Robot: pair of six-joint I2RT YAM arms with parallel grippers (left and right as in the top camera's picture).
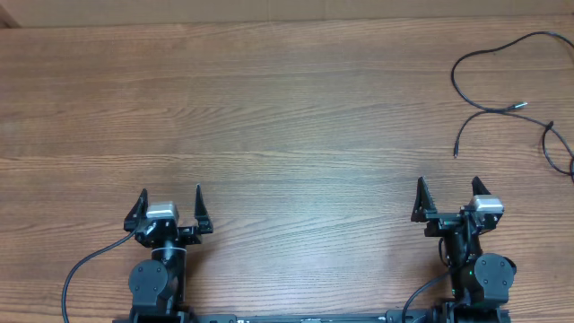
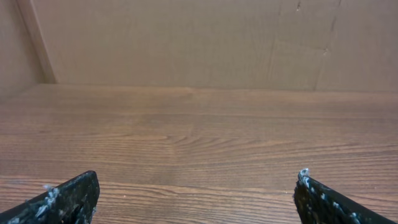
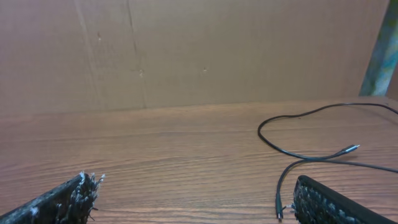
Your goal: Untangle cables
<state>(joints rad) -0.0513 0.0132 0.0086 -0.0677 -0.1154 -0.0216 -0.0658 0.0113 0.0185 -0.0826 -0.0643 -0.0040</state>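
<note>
The cables [image 1: 485,111] are lying on the table [image 1: 269,108] at far right, ahead of the right gripper [image 1: 447,182].

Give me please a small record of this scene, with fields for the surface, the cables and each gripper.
surface: wooden table
cables: thin, black, lying loose at the table's far right, partly outside the overhead view
plug: metal-tipped, resting on the table
left gripper: open, empty, far from the cables
right gripper: open, empty, the nearer one to the cables, not touching them
progress: no cable is gripped yet
</note>
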